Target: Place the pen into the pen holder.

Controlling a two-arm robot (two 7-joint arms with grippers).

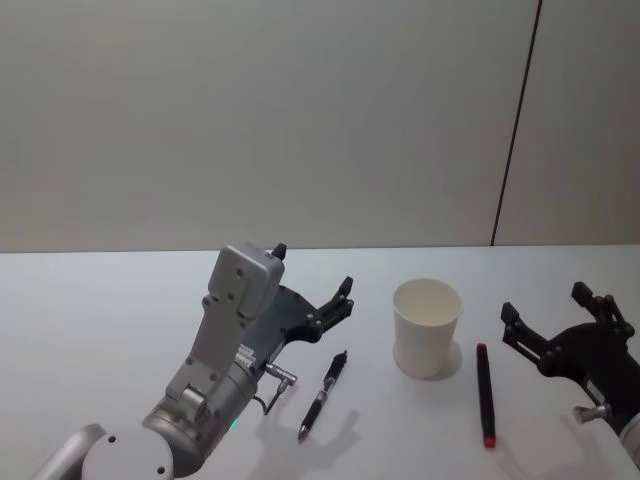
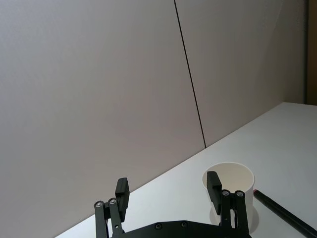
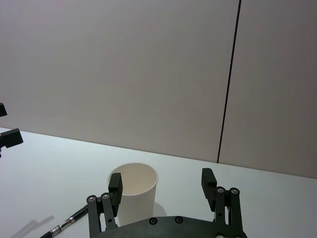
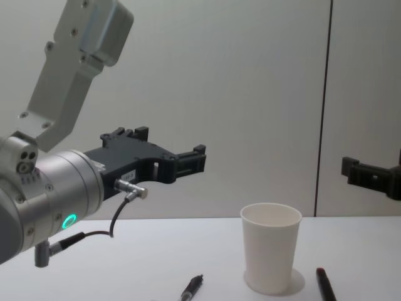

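Since the pen holder (image 1: pixel 428 325) stands upright on the desk (image 1: pixel 100 320) with its mouth open, access: a pen can drop in from above.
Pens: the slim black pen (image 1: pixel 322 397) lies flat just left of the pen holder and the red-tipped pen (image 1: pixel 485 393) just right; neither touches it.
Likely reason: each pen sits nearest one arm.
Left hand (image 1: pixel 315 272): raised above the desk, fingers spread, empty, pointing forward, near the black pen.
Right hand (image 1: pixel 545 303): raised at the desk's right side, fingers spread, empty, beside the red-tipped pen.
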